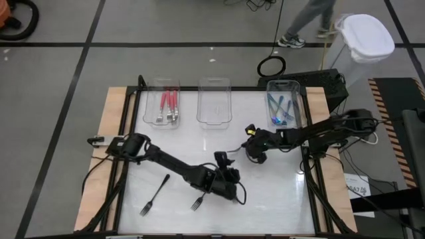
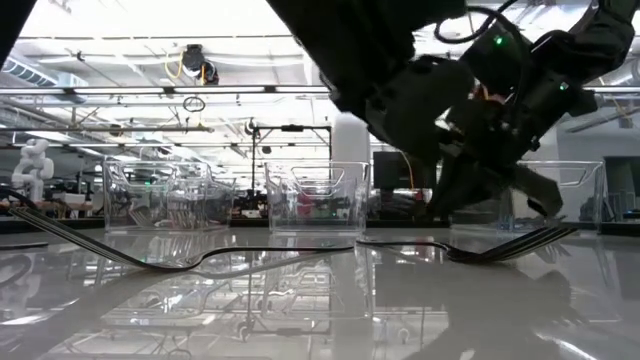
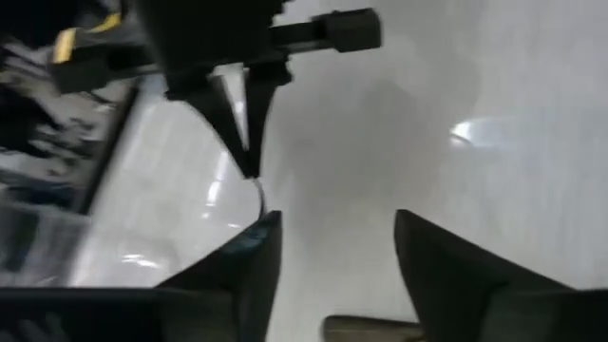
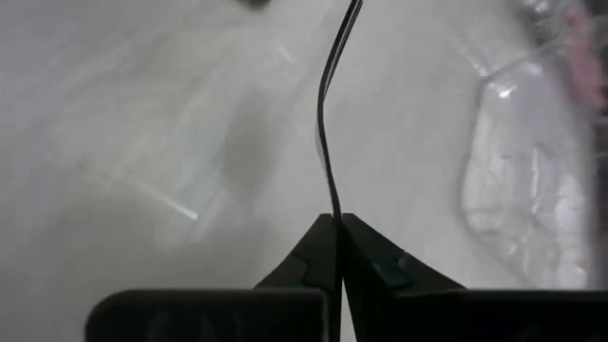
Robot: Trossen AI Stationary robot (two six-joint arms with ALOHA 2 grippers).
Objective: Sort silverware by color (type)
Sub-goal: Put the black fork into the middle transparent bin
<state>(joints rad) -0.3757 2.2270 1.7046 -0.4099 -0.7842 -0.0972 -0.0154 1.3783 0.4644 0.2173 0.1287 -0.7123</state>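
Black and thin, the fork (image 4: 328, 123) is pinched by its very end in the shut right tool (image 4: 338, 233), mid-frame in the high view; we think so slim a hold could let it swivel or drop on the way to the middle tray (image 1: 214, 101). The left tool (image 1: 229, 180), lower centre, stands open and empty. Two forks (image 1: 154, 194) lie on the counter (image 1: 279, 186), lower left. We can see the held fork from above, and the second fork's handle hides under the left arm.

Red-handled forks (image 1: 168, 105), blue-handled forks (image 1: 279, 109), black-handled forks (image 1: 154, 195), clear trays (image 1: 214, 101), glossy white table (image 1: 279, 186)
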